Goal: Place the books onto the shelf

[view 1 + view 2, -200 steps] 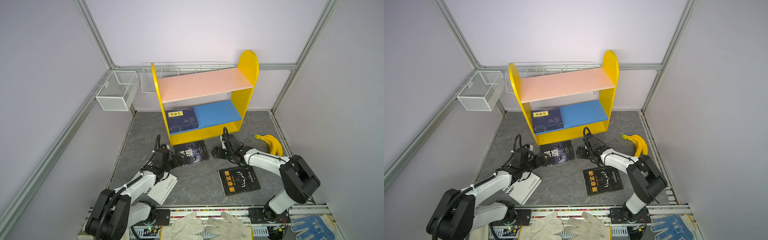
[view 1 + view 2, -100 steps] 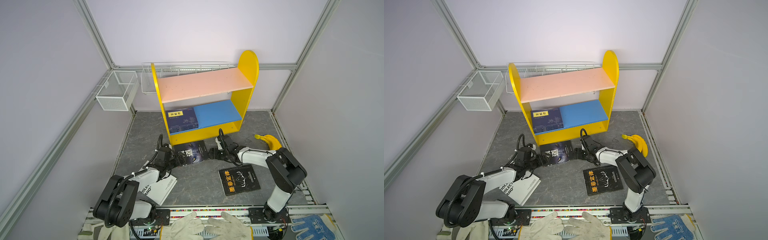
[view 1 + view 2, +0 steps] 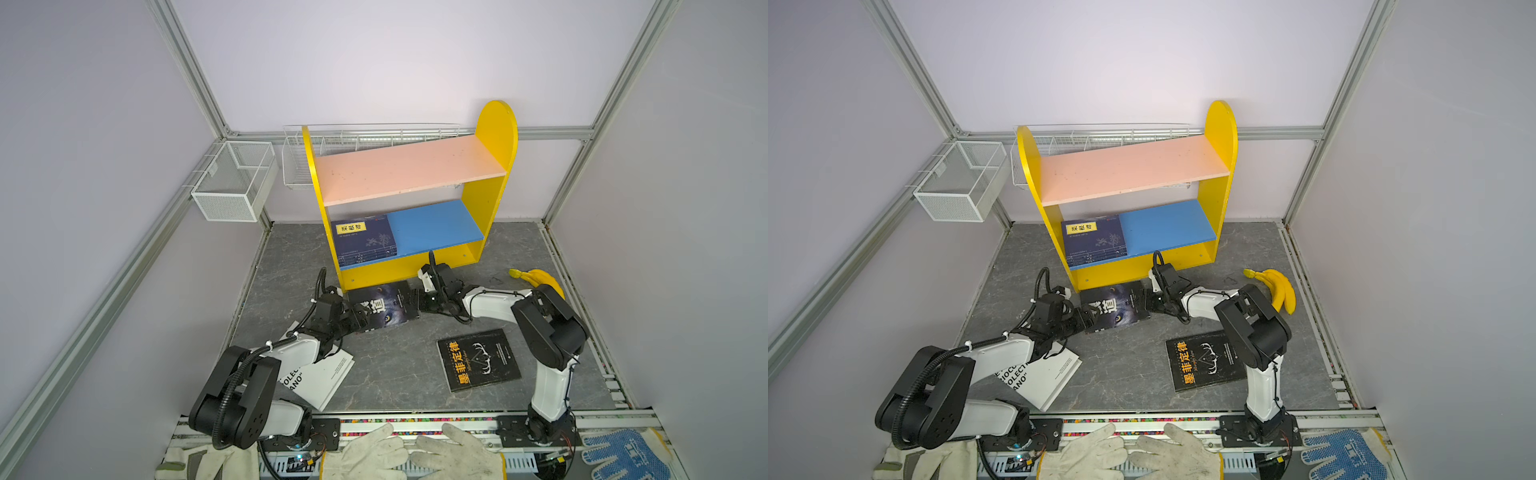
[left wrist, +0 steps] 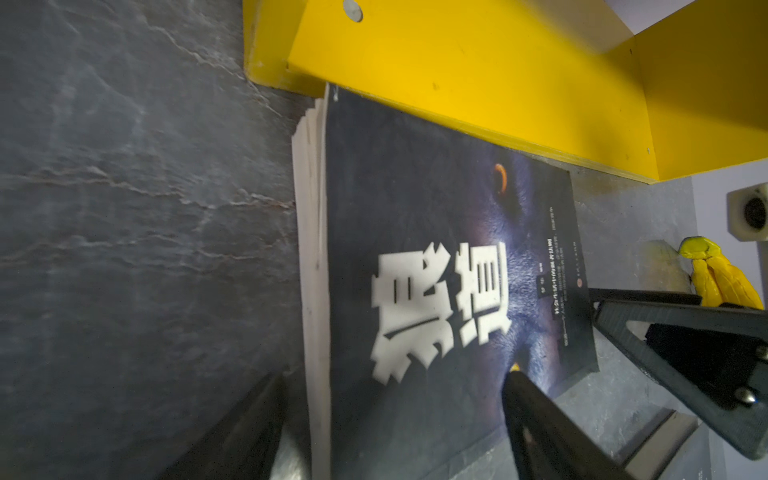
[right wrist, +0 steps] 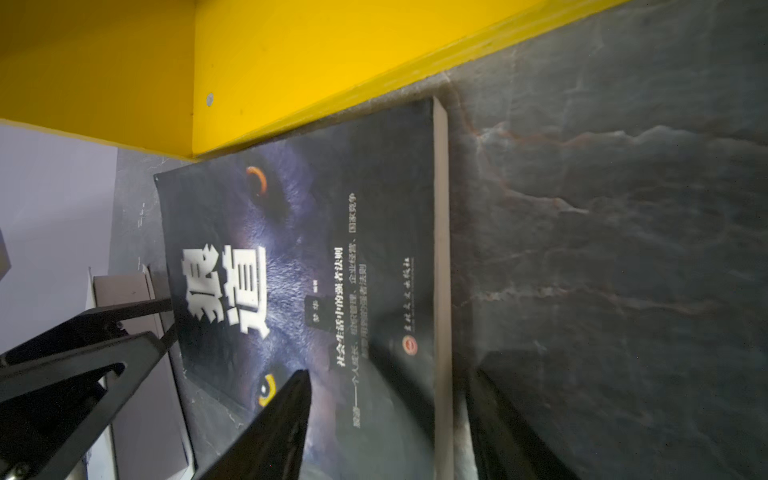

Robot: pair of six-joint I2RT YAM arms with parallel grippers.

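A black book with wolf eyes (image 3: 382,307) (image 3: 1115,307) lies flat on the floor just in front of the shelf (image 3: 494,124) (image 3: 1221,124). My left gripper (image 3: 360,316) (image 4: 397,376) is open at the book's left end, one finger over the cover (image 4: 415,249) and one by the page edge. My right gripper (image 3: 409,301) (image 5: 390,374) is open at the right end, straddling the edge of the same book (image 5: 311,270). Navy books (image 3: 363,239) lie stacked on the blue lower board. A second black book (image 3: 478,359) and a white book (image 3: 320,378) lie on the floor.
A banana bunch (image 3: 538,276) lies right of the right arm. White wire baskets (image 3: 235,180) hang on the left wall and behind the shelf. White gloves (image 3: 415,453) and a blue glove (image 3: 619,453) sit at the front rail. The white book is partly under the left arm.
My right gripper has moved inward along the floor to the right end of the wolf-eyed black book, and both grippers' jaws have narrowed. The book has stayed in place.
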